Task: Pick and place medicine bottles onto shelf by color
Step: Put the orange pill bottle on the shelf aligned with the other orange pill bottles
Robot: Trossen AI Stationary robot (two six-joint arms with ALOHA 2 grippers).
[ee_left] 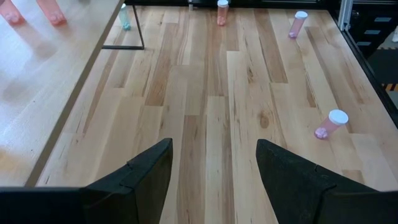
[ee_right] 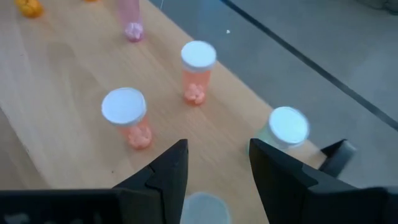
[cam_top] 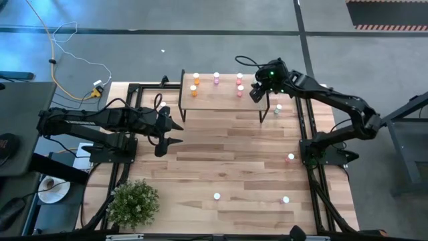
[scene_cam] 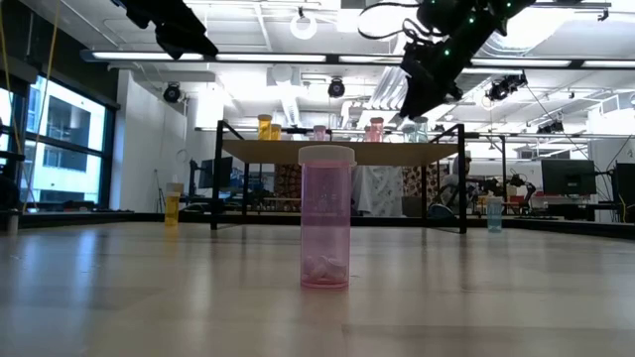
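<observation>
The right gripper (cam_top: 259, 92) is held over the shelf's (cam_top: 221, 100) right end, fingers (ee_right: 168, 171) parted with a white-capped bottle between them. Two red bottles (ee_right: 126, 118) and a pale green bottle (ee_right: 285, 129) are seen upright just ahead of it, near the shelf's edge. Two orange bottles (cam_top: 195, 82) and a pink bottle (cam_top: 217, 79) are stood farther left on the shelf. The left gripper (cam_top: 170, 132) is parked over the table (cam_top: 227, 161) left of the shelf, partly open and empty. More bottles are scattered across the table, one pink bottle (scene_cam: 325, 217) upright near the front.
</observation>
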